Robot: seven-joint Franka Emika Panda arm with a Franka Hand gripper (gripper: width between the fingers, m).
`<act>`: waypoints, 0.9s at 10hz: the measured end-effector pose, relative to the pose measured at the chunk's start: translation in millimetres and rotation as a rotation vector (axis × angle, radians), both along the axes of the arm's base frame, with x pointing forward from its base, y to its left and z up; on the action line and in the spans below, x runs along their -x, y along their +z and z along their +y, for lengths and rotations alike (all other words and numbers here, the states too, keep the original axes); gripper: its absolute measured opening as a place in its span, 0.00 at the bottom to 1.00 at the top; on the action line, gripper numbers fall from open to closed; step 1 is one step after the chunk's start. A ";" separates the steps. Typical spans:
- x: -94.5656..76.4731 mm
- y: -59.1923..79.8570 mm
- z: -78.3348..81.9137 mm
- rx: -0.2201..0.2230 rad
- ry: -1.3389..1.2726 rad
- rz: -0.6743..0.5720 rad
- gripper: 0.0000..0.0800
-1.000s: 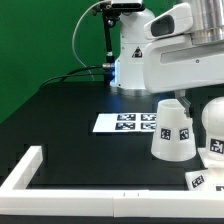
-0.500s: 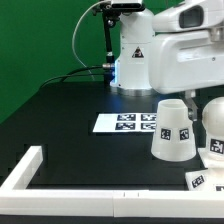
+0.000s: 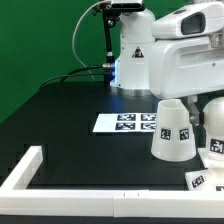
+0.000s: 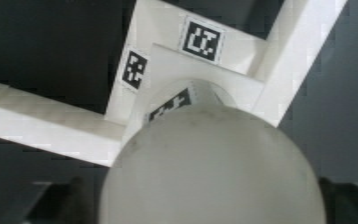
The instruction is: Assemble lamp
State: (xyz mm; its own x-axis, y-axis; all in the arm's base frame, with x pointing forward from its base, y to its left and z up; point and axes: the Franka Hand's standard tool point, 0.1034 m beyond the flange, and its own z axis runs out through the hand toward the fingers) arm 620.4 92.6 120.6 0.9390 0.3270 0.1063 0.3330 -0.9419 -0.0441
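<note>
Bulb (image 4: 202, 165) fills most of my wrist view, a smooth rounded white dome sitting right under my palm and between my fingers. My claw (image 4: 179, 205) is only partly seen: one dark finger (image 4: 51, 200) shows at the edge of the picture on one side of the bulb and a second dark shape on the other, both blurred. I cannot tell whether the pads touch the bulb or stand a little off it, so I cannot say if I am clenched or released.

Beyond the bulb I see the base (image 4: 194, 75), a blocky white part with angled arms and two square tags on its faces, lying on the black table (image 4: 34, 40).

In the exterior view my arm (image 3: 185, 60) hangs over the exterior view's right, and its bulk hides my fingers. Under it stands the shade (image 3: 172, 130), a tapered white cup set upside down with a tag on its wall. Just beside it, at the exterior view's right edge, the bulb (image 3: 214, 122) rises rounded and white, with the tagged base (image 3: 205, 178) below it. The marker board (image 3: 128, 123) lies flat behind the shade. A long white rail (image 3: 60, 185) runs along the table's near edge.
</note>
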 end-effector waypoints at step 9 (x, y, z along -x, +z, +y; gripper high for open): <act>3.3 0.9 -1.3 -0.130 -1.003 0.040 0.71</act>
State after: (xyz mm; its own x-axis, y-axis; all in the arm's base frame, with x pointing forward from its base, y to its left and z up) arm 617.0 91.3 121.4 0.7777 -0.6269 0.0469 -0.6137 -0.7732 -0.1597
